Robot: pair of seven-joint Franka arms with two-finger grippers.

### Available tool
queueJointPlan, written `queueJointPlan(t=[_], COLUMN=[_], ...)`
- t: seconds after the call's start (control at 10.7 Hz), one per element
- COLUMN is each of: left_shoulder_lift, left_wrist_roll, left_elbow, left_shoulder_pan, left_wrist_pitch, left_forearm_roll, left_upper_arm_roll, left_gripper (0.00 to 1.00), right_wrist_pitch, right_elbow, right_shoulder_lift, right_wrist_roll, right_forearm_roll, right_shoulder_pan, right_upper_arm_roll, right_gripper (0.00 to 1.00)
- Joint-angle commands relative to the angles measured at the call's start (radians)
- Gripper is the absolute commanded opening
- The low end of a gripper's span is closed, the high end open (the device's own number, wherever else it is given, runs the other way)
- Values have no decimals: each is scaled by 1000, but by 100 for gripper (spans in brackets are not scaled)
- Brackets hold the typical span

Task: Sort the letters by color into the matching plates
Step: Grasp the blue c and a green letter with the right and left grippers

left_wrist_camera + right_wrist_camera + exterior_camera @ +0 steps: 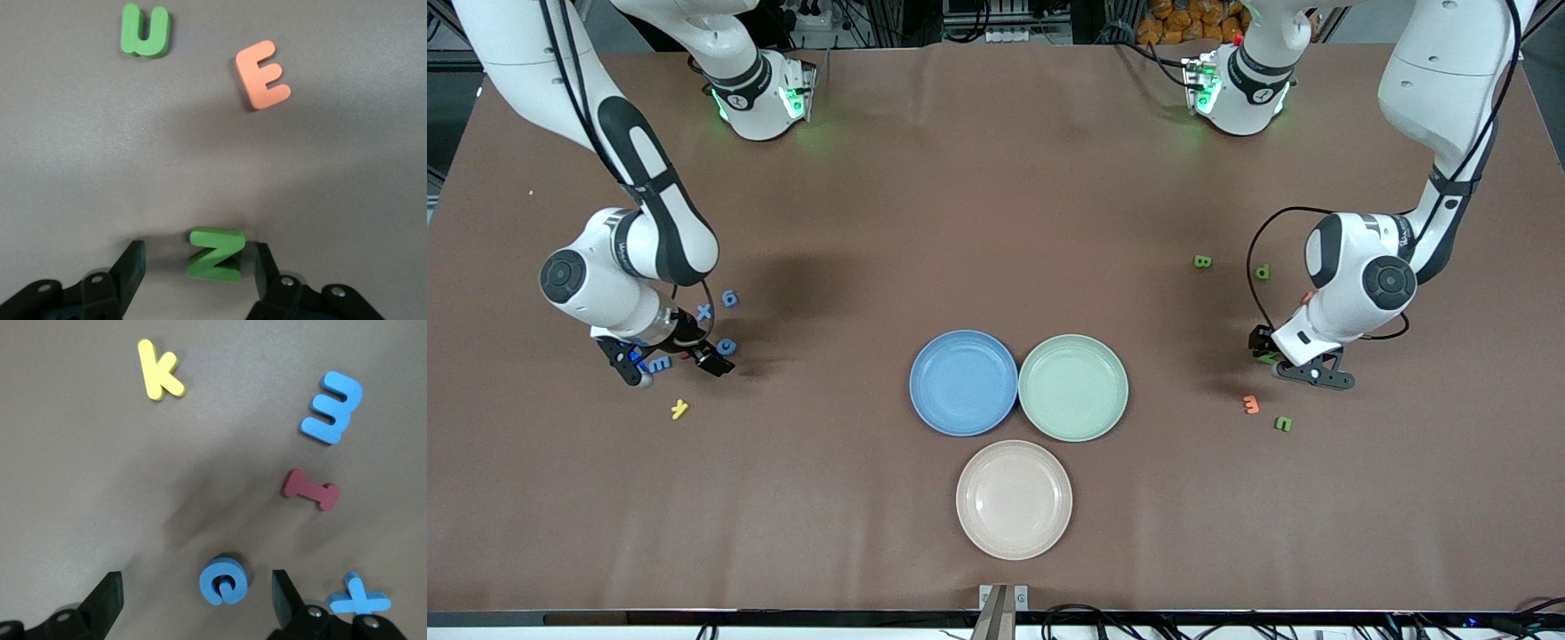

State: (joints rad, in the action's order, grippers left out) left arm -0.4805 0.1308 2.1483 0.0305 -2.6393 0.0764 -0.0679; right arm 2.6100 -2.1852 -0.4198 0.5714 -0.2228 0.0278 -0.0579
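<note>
The blue plate [963,382] and the mint green plate [1073,388] sit side by side mid-table, both empty. My left gripper [1288,358] [199,252] is open at the left arm's end, with its fingers astride a green Z [215,253] [1267,358] that lies flat; one finger is close to it, the other apart. Green U [144,31] [1283,424], B [1202,261] and P [1262,272] lie around it. My right gripper [669,362] [197,583] hangs open over a blue C [223,580] [727,346]. Blue 3 [331,408], X [358,599] and 6 [729,298] lie nearby.
A beige plate [1014,499] sits nearer the front camera than the two coloured plates. An orange E [263,75] [1251,404] lies beside the green U. A yellow K [159,370] [679,409] and a dark red I [311,489] lie among the blue letters.
</note>
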Motion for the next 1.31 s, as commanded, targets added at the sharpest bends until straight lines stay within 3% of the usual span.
queueJointPlan(t=[0.0, 0.37, 0.65, 0.84, 1.21], left_shoulder_lift=[-26, -26, -23, -24, -29], left_wrist_roll=[21, 20, 3, -6, -152], left_elbow=[-22, -27, -68, -111, -177], left_shoulder_pan=[0, 0, -1, -3, -46], left_wrist_pitch=[-14, -16, -14, -14, 10], left_forearm_roll=[-9, -12, -9, -15, -17], left_upper_arm_roll=[-4, -6, -50, -85, -183], left_gripper=[61, 0, 0, 0, 0], right_wrist_pitch=[48, 50, 51, 64, 65], right_elbow=[-25, -30, -44, -54, -64], right_shoulder_lift=[-10, -23, -24, -24, -20], right_wrist_roll=[7, 7, 7, 7, 8], right_forearm_roll=[-18, -20, -20, -20, -20], right_shoulder_pan=[3, 7, 12, 14, 14], right_upper_arm_roll=[1, 1, 3, 3, 3], right_gripper=[98, 87, 82, 69, 54])
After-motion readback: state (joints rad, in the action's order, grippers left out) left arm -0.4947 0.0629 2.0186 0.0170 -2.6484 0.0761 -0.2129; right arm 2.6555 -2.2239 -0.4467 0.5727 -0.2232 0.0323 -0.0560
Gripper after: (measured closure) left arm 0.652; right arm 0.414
